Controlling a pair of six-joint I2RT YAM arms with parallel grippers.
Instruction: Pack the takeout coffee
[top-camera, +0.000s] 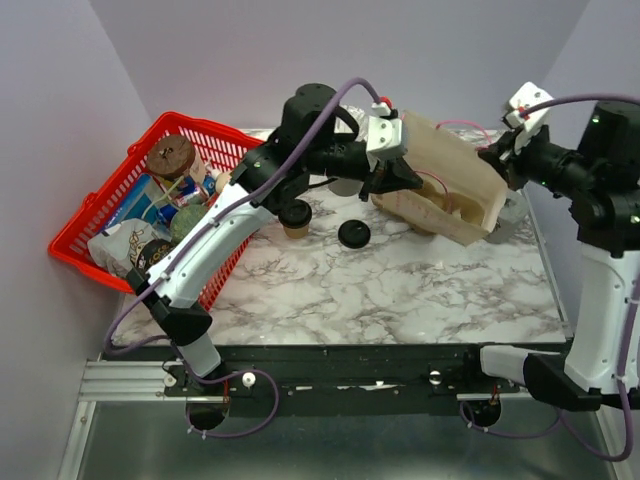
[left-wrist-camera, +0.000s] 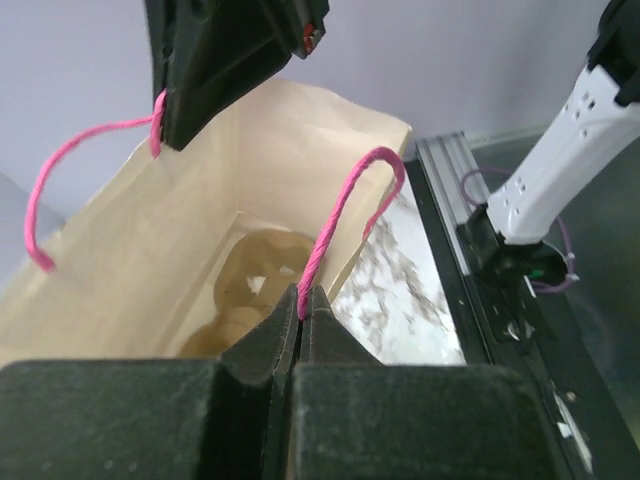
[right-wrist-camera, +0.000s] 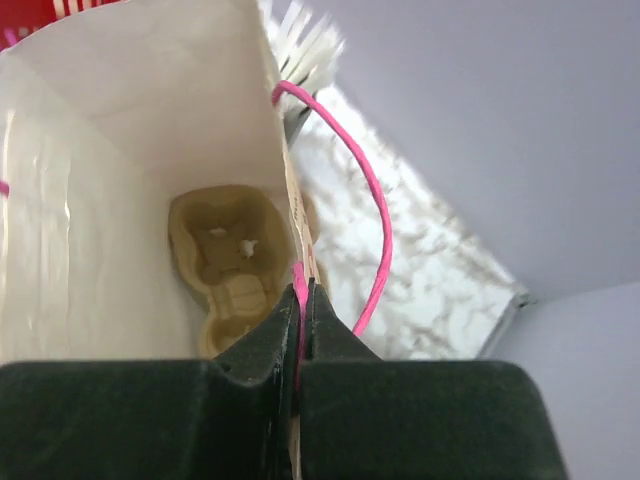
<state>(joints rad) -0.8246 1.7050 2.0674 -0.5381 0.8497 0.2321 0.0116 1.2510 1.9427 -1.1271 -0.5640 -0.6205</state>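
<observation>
The paper cup (top-camera: 296, 231) is seen on the table, toward its far edge and left of the middle. It is largely covered by the left arm (top-camera: 235, 215), so whether it stands upright cannot be told for certain. The black lid (top-camera: 353, 234) lies flat just in front of it, apart from it. Neither has been packed yet.

Further right, the paper bag (top-camera: 445, 175) is held tilted over the far right part of the table, with the pulp carrier (right-wrist-camera: 228, 262) seen at its bottom. The left jaws are shut on one pink cord handle (left-wrist-camera: 345, 215). The right jaws are pinched on the bag's rim where the other pink handle (right-wrist-camera: 375, 215) is fixed. The mouth is thus kept open between the two arms.

The relation that matters is judged to be this: cup and lid lie outside the bag, on its left side, below and behind the left jaws. The left arm is much the nearer, but it is occupied. One handle would probably have to be released before the cup could be reached, and the bag could sag shut once that is done.
</observation>
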